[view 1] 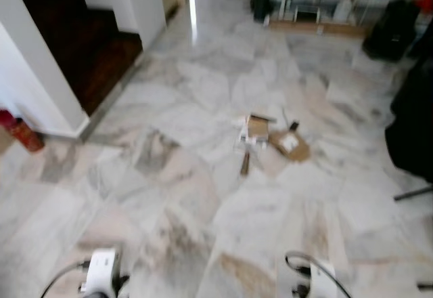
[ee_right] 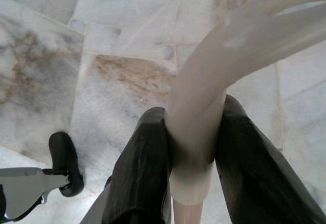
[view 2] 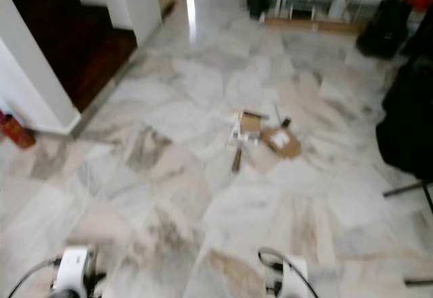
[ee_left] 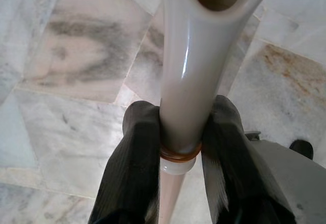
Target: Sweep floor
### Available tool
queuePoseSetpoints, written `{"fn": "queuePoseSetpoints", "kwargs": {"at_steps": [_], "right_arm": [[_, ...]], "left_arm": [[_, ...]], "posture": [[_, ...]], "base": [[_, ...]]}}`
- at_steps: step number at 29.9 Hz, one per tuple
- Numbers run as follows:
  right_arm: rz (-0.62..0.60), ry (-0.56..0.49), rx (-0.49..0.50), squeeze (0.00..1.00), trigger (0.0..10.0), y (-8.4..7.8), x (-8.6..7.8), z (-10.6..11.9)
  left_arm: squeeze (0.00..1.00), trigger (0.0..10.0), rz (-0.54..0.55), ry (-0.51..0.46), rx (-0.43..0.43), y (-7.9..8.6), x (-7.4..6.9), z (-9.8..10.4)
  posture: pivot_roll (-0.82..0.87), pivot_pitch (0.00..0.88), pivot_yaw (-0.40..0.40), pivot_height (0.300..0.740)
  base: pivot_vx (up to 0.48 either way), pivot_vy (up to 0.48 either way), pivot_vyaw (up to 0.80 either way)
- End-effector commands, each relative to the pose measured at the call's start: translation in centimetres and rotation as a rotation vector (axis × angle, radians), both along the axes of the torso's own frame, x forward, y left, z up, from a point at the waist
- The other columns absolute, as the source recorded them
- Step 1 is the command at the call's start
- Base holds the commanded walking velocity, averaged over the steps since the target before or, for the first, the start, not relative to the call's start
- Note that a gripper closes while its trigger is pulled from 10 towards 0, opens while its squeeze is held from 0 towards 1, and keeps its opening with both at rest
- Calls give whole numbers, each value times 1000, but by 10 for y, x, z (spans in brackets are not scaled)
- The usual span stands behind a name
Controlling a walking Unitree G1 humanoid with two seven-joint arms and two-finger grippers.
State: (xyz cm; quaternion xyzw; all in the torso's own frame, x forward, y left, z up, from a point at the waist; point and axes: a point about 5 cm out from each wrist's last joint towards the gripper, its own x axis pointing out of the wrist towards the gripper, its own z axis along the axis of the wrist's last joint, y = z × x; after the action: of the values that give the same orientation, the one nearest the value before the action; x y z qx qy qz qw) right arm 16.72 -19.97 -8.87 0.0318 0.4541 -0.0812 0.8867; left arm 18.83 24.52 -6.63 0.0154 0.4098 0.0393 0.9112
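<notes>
Litter [view 1: 265, 137] lies on the marble floor [view 1: 176, 196] a few steps ahead: torn brown cardboard, white paper scraps and a small stick. In the left wrist view my left gripper [ee_left: 181, 118] is shut on a glossy cream handle [ee_left: 191, 56] that has a hole at its end. My right gripper [ee_right: 193, 128] is shut on a second cream handle [ee_right: 239, 46], which forks into two branches past the fingers. Both wrists [view 1: 101, 271] [view 1: 318, 278] show at the bottom edge of the eye views, well short of the litter.
A dark wooden staircase [view 1: 88, 47] and a white wall corner [view 1: 37, 88] stand at the left, with a red object [view 1: 24, 134] at the wall's foot. Black furniture [view 1: 413, 122] crowds the right edge. A black bag [view 1: 392, 27] and shelving [view 1: 318, 3] stand at the back.
</notes>
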Motion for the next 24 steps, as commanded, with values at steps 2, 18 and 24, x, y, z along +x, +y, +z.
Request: {"fn": "queuePoseSetpoints", "kwargs": {"at_steps": [2, 18, 24], "right_arm": [[-28, 18, 3, 0, 10000, -2, -7, -3], [-34, 5, 6, 0, 10000, -3, -6, -2], [-36, 6, 5, 0, 10000, -4, -6, -2]], "left_arm": [[0, 10000, 20, 32, -27, -4, -9, -6], [0, 10000, 27, 57, -31, -4, -12, -8], [0, 10000, 27, 56, -33, -4, -12, -8]], "posture": [[7, 100, -23, 740], [2, 102, -28, 740], [2, 102, -28, 740]], "base": [[0, 0, 0], [326, 0, 0], [446, 0, 0]]}}
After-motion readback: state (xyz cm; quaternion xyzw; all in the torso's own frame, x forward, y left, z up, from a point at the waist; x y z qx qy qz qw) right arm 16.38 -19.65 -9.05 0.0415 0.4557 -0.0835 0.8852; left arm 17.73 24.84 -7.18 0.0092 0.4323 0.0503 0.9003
